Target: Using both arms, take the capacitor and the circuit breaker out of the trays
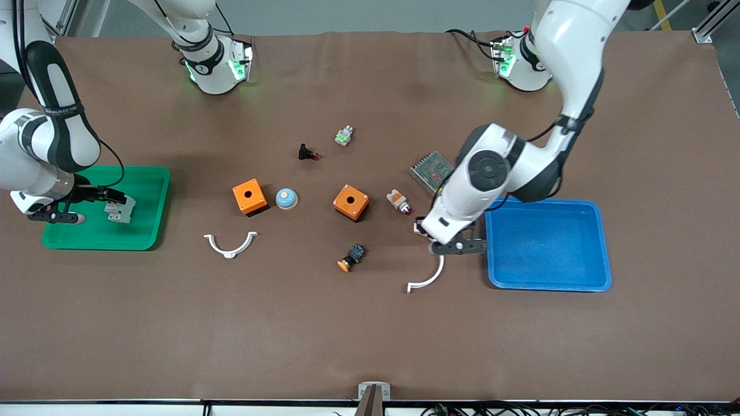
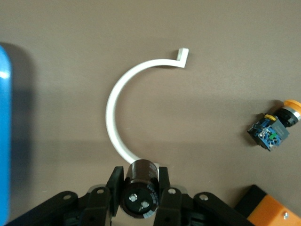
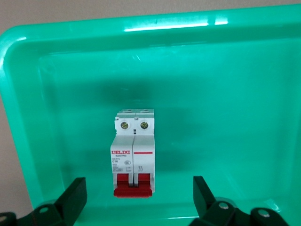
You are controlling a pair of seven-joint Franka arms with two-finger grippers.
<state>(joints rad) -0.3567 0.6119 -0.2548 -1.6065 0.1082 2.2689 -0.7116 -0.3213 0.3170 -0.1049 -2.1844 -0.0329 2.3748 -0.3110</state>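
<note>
A: Where is the breaker [image 3: 133,153] seen?

B: It is seen lying in the green tray [image 1: 147,231], which sits at the right arm's end of the table [image 1: 370,335]. In the right wrist view it rests on the tray floor, red levers toward the camera, with nothing touching it.

A: And the right gripper [image 1: 113,196]?

B: It is held over the green tray, just above the breaker. Its fingers [image 3: 75,195] are spread wide, one on each side of the breaker and clear of it.

A: What is noted of the capacitor [image 2: 139,188]?

B: It is clamped between the fingers of the left gripper [image 2: 139,195], silvery end toward the wrist camera. The left gripper [image 1: 457,245] is held well above the table, just beside the blue tray [image 1: 601,242], at its edge toward the right arm's end, and not over it. The capacitor itself is hidden in the front view.

A: What lies under it?

B: One end of a white curved bracket [image 1: 426,279] is seen right beneath the capacitor; whether they touch cannot be told. Nearby, farther from the blue tray, a black-blue switch with an orange cap [image 1: 352,257] lies on the table, and an orange box [image 1: 351,202] lies farther from the front camera than the switch.
</note>
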